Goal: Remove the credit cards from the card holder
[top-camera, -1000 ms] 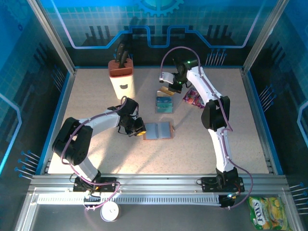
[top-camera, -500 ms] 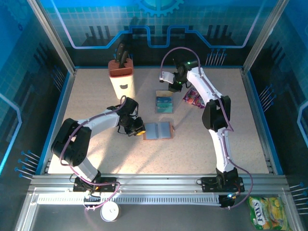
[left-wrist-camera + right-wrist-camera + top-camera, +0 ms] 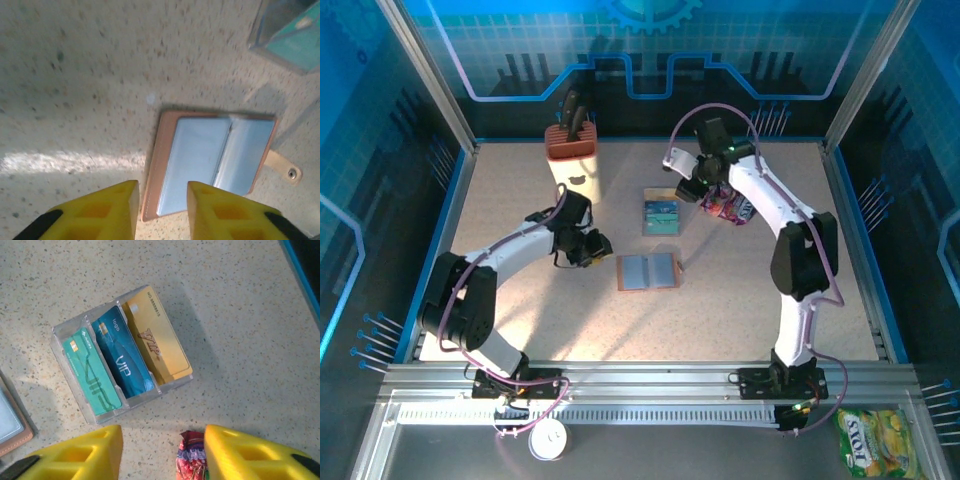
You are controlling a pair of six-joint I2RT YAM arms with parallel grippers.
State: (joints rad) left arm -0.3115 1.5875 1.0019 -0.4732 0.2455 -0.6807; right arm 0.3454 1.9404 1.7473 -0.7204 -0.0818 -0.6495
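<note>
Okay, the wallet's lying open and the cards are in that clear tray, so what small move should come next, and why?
Probably raise both arms clear and stop. The card holder lies open with no card showing inside, three cards sit in the tray, and the left gripper and right gripper are open and empty.

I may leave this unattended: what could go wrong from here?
The right tool hangs open close to the clear tray; a low sweep could tip out the three cards. The snack packet lies just beside it and could get dragged. The left tool hovers over the edge of the open wallet and might shove it.
</note>
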